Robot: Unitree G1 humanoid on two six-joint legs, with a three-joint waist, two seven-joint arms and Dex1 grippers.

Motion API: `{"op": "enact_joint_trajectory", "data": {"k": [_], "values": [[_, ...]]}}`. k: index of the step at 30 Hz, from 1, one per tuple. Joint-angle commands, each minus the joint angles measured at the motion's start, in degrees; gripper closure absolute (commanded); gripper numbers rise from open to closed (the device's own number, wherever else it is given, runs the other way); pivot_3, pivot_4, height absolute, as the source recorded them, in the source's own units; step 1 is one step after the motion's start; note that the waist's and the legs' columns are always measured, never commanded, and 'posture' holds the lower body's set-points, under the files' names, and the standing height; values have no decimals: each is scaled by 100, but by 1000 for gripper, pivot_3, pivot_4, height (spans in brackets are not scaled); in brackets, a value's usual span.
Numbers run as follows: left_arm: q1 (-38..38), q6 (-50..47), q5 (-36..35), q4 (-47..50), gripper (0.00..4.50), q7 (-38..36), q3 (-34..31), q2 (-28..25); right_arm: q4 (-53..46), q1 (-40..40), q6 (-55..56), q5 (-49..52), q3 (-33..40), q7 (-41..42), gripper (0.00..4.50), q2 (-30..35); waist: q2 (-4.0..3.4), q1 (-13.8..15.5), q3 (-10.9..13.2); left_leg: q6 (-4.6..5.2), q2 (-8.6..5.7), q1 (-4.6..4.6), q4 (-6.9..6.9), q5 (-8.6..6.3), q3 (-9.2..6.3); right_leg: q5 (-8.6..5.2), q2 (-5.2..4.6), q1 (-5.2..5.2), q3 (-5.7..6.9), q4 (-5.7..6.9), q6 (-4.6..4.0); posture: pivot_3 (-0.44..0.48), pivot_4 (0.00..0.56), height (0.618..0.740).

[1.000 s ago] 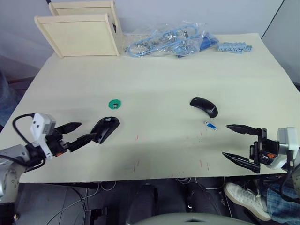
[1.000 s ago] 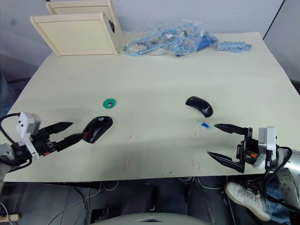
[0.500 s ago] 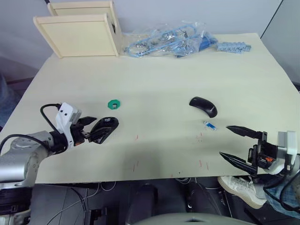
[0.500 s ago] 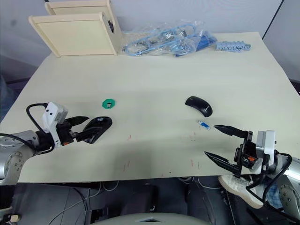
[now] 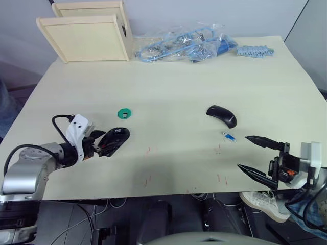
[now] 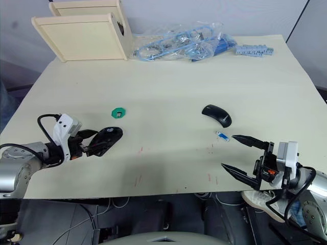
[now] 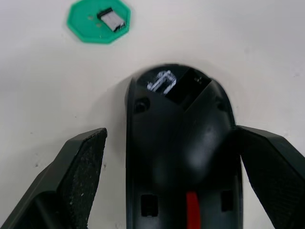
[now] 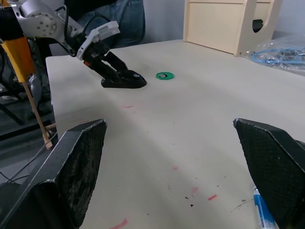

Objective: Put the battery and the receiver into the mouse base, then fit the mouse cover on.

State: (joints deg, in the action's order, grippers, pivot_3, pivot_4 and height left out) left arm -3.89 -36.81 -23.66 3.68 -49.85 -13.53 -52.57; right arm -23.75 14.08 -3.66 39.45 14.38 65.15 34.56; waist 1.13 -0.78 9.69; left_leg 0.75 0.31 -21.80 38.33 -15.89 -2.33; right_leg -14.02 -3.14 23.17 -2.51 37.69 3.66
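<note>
At the near edge of the pale wooden table (image 5: 173, 76), on the robot's right, the right gripper (image 5: 260, 157) lies low and points across the table toward the left; its two black fingers are wide apart and hold nothing. Just beyond its upper finger lies the small blue-and-white cylinder battery (image 5: 229, 137), apart from the fingers. On the left side, the left arm is bent at the elbow and reaches inward along the table, and the left gripper (image 7: 169, 186) has its two black fingers apart on both sides of the black oval mouse base (image 5: 115, 140). In the left wrist view, small gaps show between the pads and the base, so the jaws are around it but not clamped. The base lies with its inner compartment up. A little farther sits the green octagonal disc (image 7: 99, 20) with the tiny grey receiver (image 7: 113, 20) on it. Farther on the right rests the glossy black curved mouse cover (image 5: 222, 116). At the far edge stand light wooden boxes (image 5: 87, 31) and clear bags of blue cables (image 5: 184, 43).
</note>
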Motion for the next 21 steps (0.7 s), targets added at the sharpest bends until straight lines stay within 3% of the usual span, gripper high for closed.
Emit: {"op": "enact_joint_trajectory", "data": {"k": [1,9,12,14,21], "values": [[-43,294,157,-73,23,-103,-12,-100,-85,-39,76,29,58,-5,0,3,0,1,0,0,0,0,0,0,0,0,0,0,0,0,0,0,150,740],[-112,591,300,-309,23,-255,81,-7,-67,-16,109,20,70,2,0,-14,0,0,0,0,0,0,0,0,3,0,0,0,0,0,0,0,150,740],[-115,660,303,-366,753,-397,123,-29,-72,5,119,13,74,2,0,-19,0,0,0,0,0,0,0,0,3,0,0,0,1,0,0,0,150,740],[-121,710,306,-391,1561,-464,134,-32,-73,14,123,9,75,1,0,-22,-1,1,0,0,0,1,0,0,4,0,0,0,0,1,0,0,150,740],[-175,1034,14,-431,1579,-1111,-53,-112,-64,111,162,-32,83,-6,0,-58,0,1,0,0,0,0,0,0,7,0,0,0,1,1,0,0,150,740]]}}
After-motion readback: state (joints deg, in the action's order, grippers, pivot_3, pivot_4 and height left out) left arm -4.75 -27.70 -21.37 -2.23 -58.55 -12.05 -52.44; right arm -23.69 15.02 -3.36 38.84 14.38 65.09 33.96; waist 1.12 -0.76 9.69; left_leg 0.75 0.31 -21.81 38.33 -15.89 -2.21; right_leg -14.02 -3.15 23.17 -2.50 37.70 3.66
